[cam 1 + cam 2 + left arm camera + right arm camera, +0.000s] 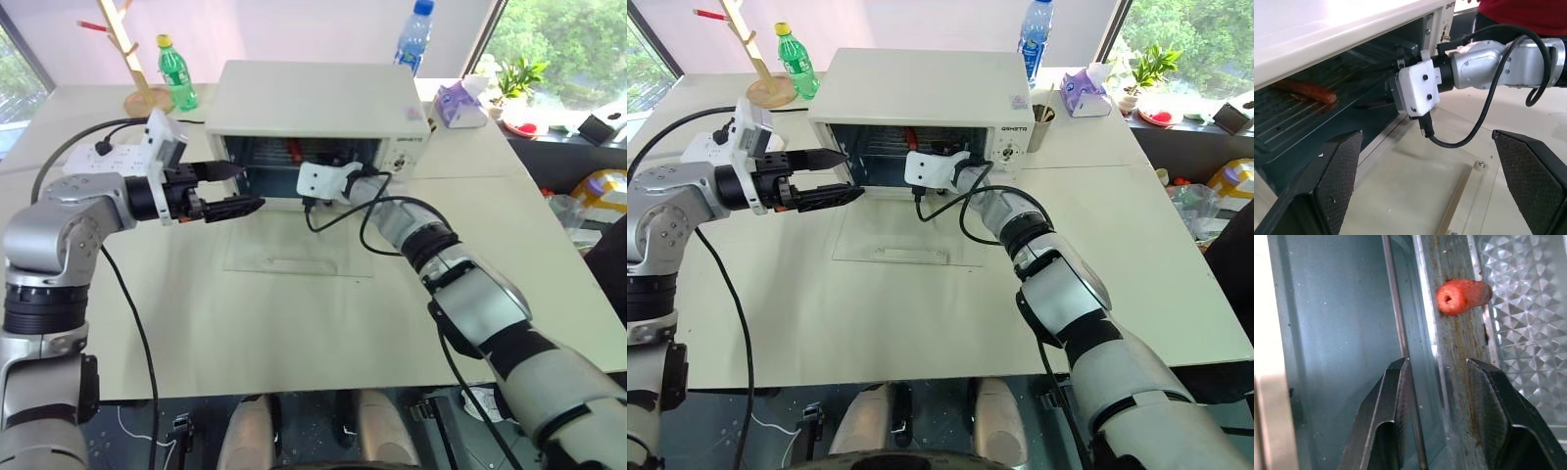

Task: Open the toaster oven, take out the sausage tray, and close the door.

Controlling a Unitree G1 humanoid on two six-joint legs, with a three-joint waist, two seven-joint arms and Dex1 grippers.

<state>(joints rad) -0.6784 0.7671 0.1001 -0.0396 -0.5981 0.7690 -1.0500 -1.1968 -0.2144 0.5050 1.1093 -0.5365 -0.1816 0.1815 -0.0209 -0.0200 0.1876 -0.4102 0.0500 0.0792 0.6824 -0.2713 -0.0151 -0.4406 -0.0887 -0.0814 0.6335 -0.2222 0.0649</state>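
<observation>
The white boxy toaster oven (pixel 313 103) stands at upper centre of the frame, its clear glass door (pixel 294 257) folded flat on the worktop in front. Inside the metal cavity sits a shallow silvery sausage tray (pixel 1459 333) carrying one reddish-brown sausage (pixel 1305 90).

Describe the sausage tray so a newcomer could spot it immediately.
Find the white toaster oven at the far side of the table, its glass door folded down flat. Inside its open cavity lies the sausage tray, silvery metal, holding one reddish-brown sausage, the only food in there.
</observation>
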